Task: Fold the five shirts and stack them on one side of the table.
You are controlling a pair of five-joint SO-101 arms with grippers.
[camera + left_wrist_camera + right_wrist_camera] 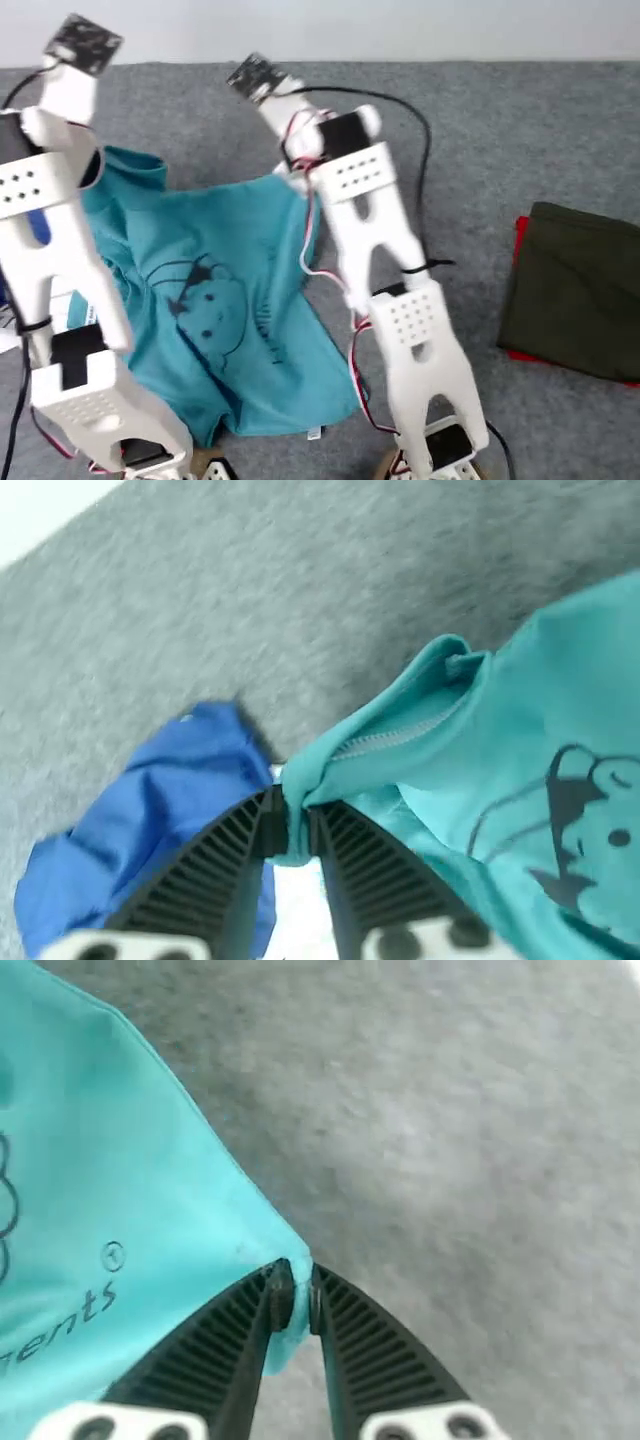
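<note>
A teal shirt (215,300) with a dark cartoon print lies spread and lifted between the two arms. My left gripper (292,815) is shut on a bunched fold of the teal shirt (500,750) near its collar, at the table's left. My right gripper (295,1290) is shut on a corner of the teal shirt (110,1190), above bare grey cloth. In the high view the right arm's gripper (292,172) holds the shirt's far right edge. A folded dark green shirt (575,290) lies on a red one (521,232) at the right side.
The table (500,130) is covered in grey felt-like cloth. A blue shirt (140,820) lies crumpled at the left below my left gripper. Something white (70,305) lies by the left arm's base. Cables trail along the right arm.
</note>
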